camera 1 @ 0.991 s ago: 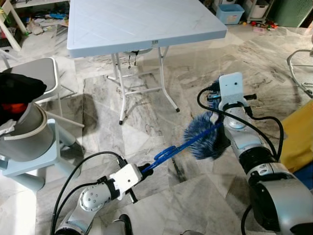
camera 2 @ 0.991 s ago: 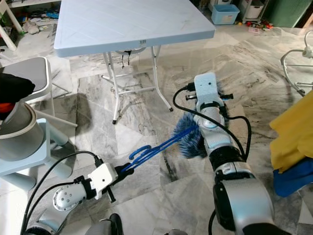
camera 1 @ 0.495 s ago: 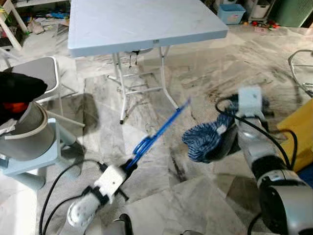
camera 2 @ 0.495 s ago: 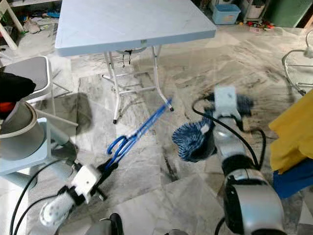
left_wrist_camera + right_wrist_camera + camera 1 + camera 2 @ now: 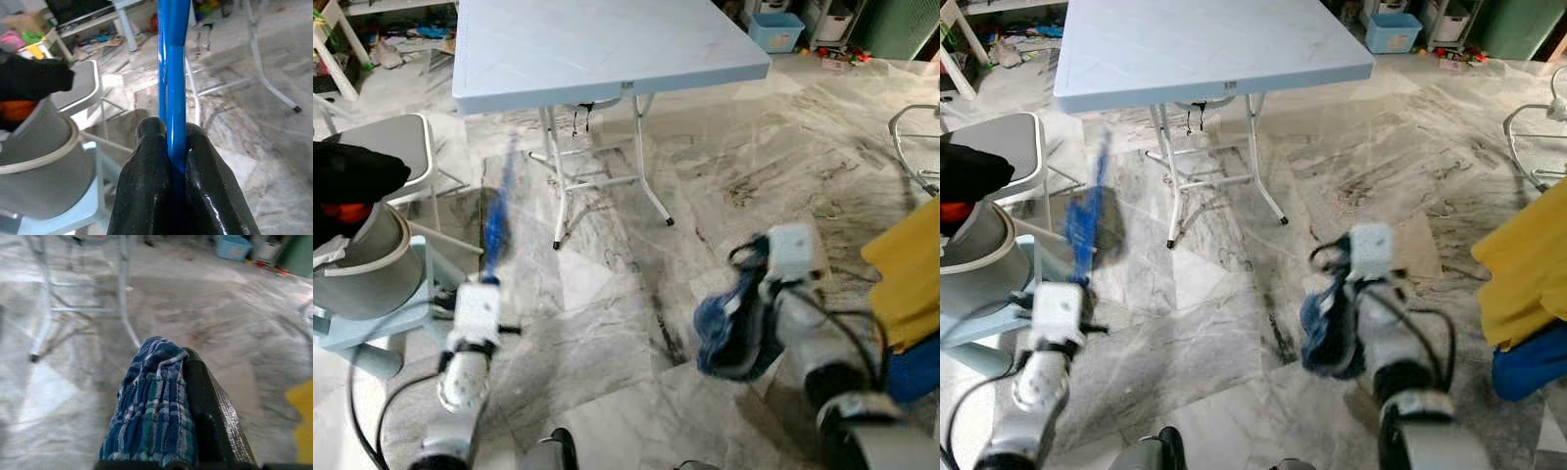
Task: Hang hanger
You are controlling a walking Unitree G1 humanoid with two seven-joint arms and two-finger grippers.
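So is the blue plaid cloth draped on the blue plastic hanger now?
No, the right gripper holds the blue plaid cloth, apart from the blue plastic hanger.

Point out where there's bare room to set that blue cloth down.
The folding table top is bare across its whole surface. Open marble floor lies between the left claw, shut on the blue hanger, and the right claw, shut on the plaid cloth. It is crowded by the grey bin and the yellow fabric.
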